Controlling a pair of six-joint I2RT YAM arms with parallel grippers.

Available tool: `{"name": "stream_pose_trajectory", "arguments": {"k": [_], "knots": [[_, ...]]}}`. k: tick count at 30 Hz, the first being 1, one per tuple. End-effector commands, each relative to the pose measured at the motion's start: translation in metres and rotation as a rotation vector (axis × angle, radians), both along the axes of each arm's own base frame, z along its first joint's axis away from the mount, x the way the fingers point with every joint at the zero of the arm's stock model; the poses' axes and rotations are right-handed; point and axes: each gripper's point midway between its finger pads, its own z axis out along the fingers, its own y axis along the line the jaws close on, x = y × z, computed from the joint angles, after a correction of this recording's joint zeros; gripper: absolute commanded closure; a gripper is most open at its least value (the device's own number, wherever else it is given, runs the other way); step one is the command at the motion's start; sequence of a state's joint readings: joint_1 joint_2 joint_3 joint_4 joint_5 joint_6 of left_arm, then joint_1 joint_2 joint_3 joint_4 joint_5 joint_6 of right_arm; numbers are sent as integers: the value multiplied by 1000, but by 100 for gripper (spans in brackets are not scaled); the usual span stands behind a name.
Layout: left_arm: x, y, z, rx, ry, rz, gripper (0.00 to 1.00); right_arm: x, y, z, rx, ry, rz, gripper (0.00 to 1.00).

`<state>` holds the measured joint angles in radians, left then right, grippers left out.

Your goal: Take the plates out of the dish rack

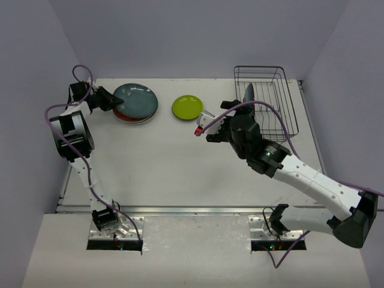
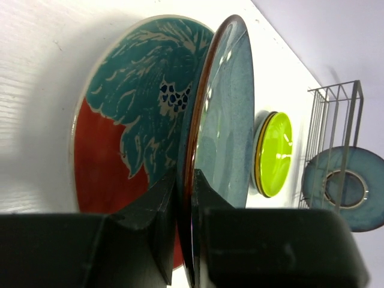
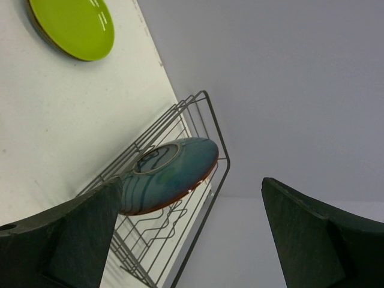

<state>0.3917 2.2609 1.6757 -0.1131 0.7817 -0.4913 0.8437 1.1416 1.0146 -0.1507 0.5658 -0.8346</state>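
My left gripper (image 1: 112, 99) (image 2: 185, 201) is shut on the near rim of a dark teal-blue plate (image 1: 138, 99) (image 2: 225, 114). That plate lies over a red and teal-patterned plate (image 1: 128, 117) (image 2: 129, 114) at the back left of the table. A lime green plate (image 1: 187, 107) (image 2: 277, 153) (image 3: 75, 24) lies flat mid-table. The wire dish rack (image 1: 282, 102) (image 2: 336, 120) (image 3: 207, 99) holds one teal plate (image 1: 248, 93) (image 2: 348, 189) (image 3: 171, 174) on edge. My right gripper (image 1: 242, 117) (image 3: 198, 240) is open and empty, just in front of the rack, facing that plate.
The lime green plate rests on another plate whose darker rim (image 2: 259, 153) shows beneath it. Grey walls close the table at the back and both sides. The rack stands at the table's back right corner.
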Motion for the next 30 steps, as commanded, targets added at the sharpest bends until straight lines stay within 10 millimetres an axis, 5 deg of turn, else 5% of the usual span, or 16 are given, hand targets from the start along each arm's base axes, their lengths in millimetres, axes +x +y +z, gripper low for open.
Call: {"name": "stream_pose_trajectory", "arguments": {"k": [1, 5, 12, 15, 20, 26, 30], "knots": [[14, 11, 49, 72, -139, -18, 87, 0, -8, 24, 192, 27, -53, 1], [4, 23, 38, 177, -89, 32, 46, 8, -31, 31, 403, 112, -158, 1], [-14, 53, 44, 452, -27, 124, 16, 18, -56, 8, 706, 397, -332, 1], [-24, 69, 56, 639, -1, 176, 14, 24, -68, -8, 820, 533, -412, 1], [-44, 67, 138, 1135, -103, 321, 12, 41, -87, -35, 891, 673, -505, 4], [-85, 4, 185, 1226, -270, 256, 8, 65, -101, -54, 897, 720, -563, 5], [-104, -21, 180, 1197, -280, 177, 7, 83, -99, -75, 855, 782, -568, 5]]}}
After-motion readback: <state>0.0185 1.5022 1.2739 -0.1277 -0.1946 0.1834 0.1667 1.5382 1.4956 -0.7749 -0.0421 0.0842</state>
